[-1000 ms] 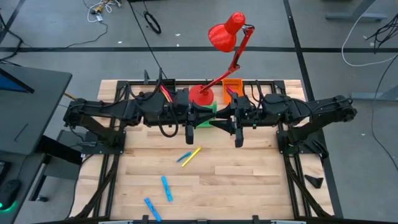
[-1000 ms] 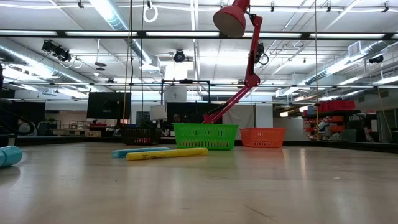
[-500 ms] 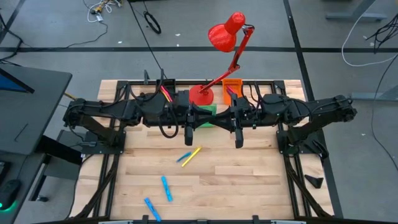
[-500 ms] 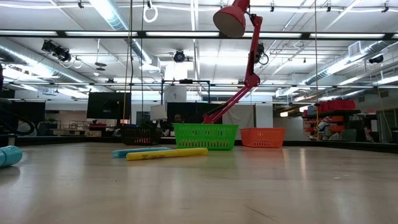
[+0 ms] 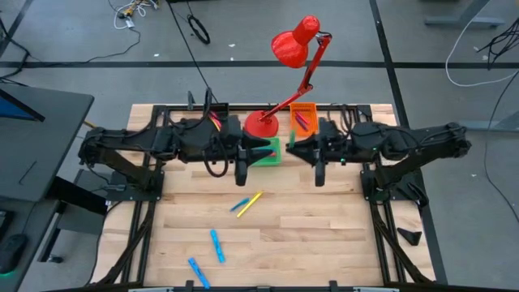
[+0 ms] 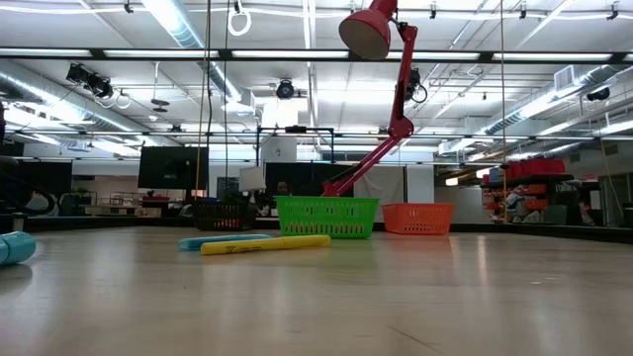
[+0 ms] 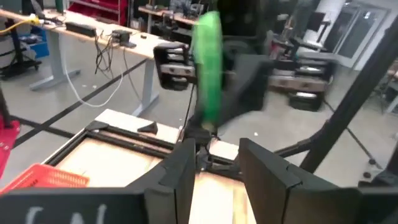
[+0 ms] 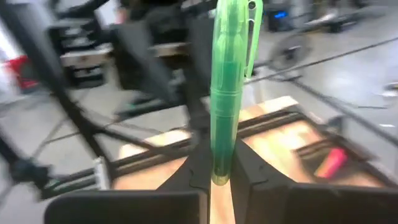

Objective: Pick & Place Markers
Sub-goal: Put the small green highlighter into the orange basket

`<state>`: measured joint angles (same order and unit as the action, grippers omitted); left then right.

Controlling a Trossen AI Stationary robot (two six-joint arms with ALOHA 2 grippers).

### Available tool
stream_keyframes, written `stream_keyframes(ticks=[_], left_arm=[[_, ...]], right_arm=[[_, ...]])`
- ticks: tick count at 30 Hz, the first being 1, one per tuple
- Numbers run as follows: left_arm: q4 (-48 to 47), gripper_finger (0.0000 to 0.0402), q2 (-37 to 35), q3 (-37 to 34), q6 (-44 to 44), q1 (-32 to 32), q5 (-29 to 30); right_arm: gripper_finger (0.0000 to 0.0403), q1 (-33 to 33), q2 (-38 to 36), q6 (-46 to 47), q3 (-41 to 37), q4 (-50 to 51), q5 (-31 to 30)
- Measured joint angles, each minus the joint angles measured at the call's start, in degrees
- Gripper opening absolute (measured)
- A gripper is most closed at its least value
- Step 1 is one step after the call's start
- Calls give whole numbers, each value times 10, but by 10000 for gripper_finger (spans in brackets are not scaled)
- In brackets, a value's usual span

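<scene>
Both arms stretched level toward table centre, wrists facing each other, apart. Right gripper (image 5: pixel 293 147) — fingers (image 8: pixel 198 163) pinched on a green marker (image 8: pixel 227 87) standing upright between them. Left gripper (image 5: pixel 272 151) — fingers (image 7: pixel 179 171) parted, nothing between them, pointing at the right gripper across the gap.

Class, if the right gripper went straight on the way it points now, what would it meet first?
Probably the left gripper, which faces it nose to nose over the green bin; their relative heights are hard to judge.
</scene>
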<state>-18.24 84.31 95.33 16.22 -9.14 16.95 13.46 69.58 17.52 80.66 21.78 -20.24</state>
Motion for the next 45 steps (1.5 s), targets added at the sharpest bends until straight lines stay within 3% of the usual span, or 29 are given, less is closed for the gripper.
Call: stream_keyframes(ticks=[7,10,30,36,45], left_arm=[[-62,135,-8,0,24,2,17],[-81,135,-8,0,36,4,13],[-87,135,-8,0,42,3,14],[-87,135,-7,0,42,3,14],[-92,135,-7,0,41,3,14]], right_arm=[[20,26,-47,41,-12,98,-162],[20,31,-67,80,-34,126,-199],[20,48,-109,285,-181,201,-313],[20,39,-109,322,-183,229,-299],[20,-133,-95,313,-183,267,-100]])
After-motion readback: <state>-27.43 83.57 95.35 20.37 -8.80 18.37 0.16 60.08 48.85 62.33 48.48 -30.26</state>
